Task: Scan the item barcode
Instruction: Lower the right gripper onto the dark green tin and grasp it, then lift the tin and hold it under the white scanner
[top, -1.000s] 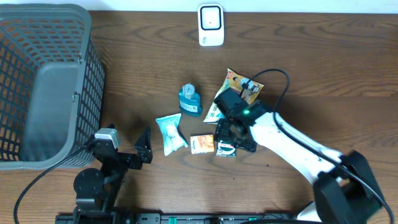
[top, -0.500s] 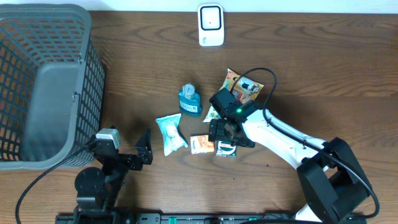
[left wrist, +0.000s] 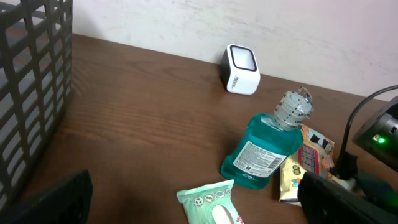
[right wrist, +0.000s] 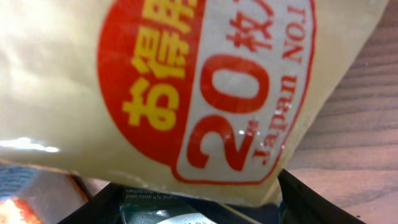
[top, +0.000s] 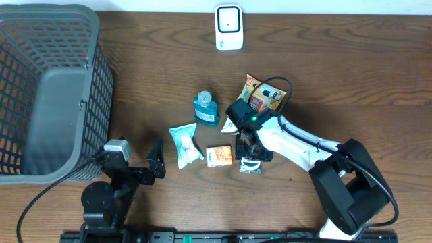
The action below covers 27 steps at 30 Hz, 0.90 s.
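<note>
My right gripper (top: 249, 156) is down over a small dark teal packet (top: 250, 165) in the middle of the table. In the right wrist view that packet (right wrist: 163, 211) fills the gap between the two black fingers, which sit against its sides. A cream pack with a red circle (right wrist: 186, 81) fills the top of that view. The white scanner (top: 229, 27) stands at the far edge. My left gripper (left wrist: 199, 199) is open and empty, raised at the near left, facing a green wipes pack (left wrist: 211, 202) and a blue mouthwash bottle (left wrist: 267, 146).
A grey mesh basket (top: 47, 88) fills the left side. Around the right gripper lie the wipes pack (top: 184, 144), a small orange box (top: 219, 156), the mouthwash bottle (top: 206, 108) and a colourful snack bag (top: 263, 91). The right arm's cable loops over the snack bag.
The right gripper swung round over the dark packet and its jaws narrowed onto it; the packet shifted slightly right. The left arm has not moved.
</note>
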Tool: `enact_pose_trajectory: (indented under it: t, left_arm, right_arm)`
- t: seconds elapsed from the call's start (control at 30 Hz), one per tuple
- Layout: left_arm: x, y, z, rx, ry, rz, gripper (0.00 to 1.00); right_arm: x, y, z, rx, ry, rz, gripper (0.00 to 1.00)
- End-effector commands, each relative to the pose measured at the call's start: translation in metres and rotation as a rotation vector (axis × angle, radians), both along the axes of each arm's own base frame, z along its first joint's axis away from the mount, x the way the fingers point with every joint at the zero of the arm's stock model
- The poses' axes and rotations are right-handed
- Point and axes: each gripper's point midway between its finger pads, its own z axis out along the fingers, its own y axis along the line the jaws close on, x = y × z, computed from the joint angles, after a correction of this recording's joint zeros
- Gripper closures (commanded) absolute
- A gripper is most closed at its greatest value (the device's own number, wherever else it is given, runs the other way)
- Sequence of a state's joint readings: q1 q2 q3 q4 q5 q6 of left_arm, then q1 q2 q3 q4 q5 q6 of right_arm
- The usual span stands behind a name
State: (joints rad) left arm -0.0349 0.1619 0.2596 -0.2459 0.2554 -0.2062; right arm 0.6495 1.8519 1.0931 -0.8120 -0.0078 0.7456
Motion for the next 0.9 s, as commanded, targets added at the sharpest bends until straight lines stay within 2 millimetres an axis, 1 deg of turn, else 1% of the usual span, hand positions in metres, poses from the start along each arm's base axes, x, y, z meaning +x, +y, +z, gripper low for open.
enact_pose_trajectory:
  t: [0.0, 0.07, 0.13, 0.17, 0.3, 0.37, 0.53, 0.6, 0.67, 0.77, 0.8, 0.83, 0.87]
  left_arm:
    - [0.000, 0.001, 0.002, 0.005, -0.006, 0.009, 0.02]
    - [0.000, 0.001, 0.002, 0.005, -0.006, 0.009, 0.02]
    - [0.000, 0.001, 0.002, 0.005, -0.006, 0.009, 0.02]
    - [0.000, 0.001, 0.002, 0.005, -0.006, 0.009, 0.02]
    - [0.000, 0.001, 0.002, 0.005, -0.006, 0.009, 0.02]
    - [0.000, 0.001, 0.002, 0.005, -0.006, 0.009, 0.02]
    - [-0.001, 0.001, 0.001, 0.005, -0.003, 0.008, 0.02]
    - [-0.001, 0.001, -0.002, 0.005, 0.004, 0.008, 0.02]
    - [-0.001, 0.001, -0.008, 0.006, 0.014, 0.008, 0.02]
    - [-0.001, 0.001, -0.034, 0.008, 0.058, 0.008, 0.02]
    - [-0.002, 0.001, -0.054, 0.009, 0.091, 0.008, 0.02]
    - [-0.003, 0.001, -0.075, 0.011, 0.122, 0.008, 0.02]
    - [0.000, 0.002, -0.067, 0.009, 0.086, 0.010, 0.02]
  right_arm:
    - [-0.007, -0.002, -0.002, -0.002, 0.060, 0.038, 0.48]
    - [-0.004, 0.000, 0.009, 0.025, 0.089, 0.020, 0.55]
    - [0.001, 0.004, 0.024, 0.063, 0.112, 0.006, 0.58]
    - [0.003, 0.005, 0.027, 0.071, 0.115, 0.006, 0.58]
    - [0.021, 0.005, 0.055, 0.095, 0.103, 0.028, 0.58]
    - [0.030, 0.001, 0.073, 0.099, 0.097, 0.037, 0.58]
    - [0.037, -0.012, 0.107, 0.094, 0.113, 0.061, 0.57]
    - [0.036, -0.016, 0.118, 0.093, 0.126, 0.074, 0.56]
    - [0.034, -0.014, 0.123, 0.114, 0.143, 0.073, 0.55]
    - [0.022, -0.004, 0.130, 0.201, 0.204, 0.088, 0.55]
    - [0.011, 0.003, 0.135, 0.264, 0.258, 0.105, 0.55]
    - [-0.002, 0.012, 0.144, 0.356, 0.328, 0.117, 0.56]
    - [-0.010, 0.018, 0.151, 0.424, 0.369, 0.134, 0.57]
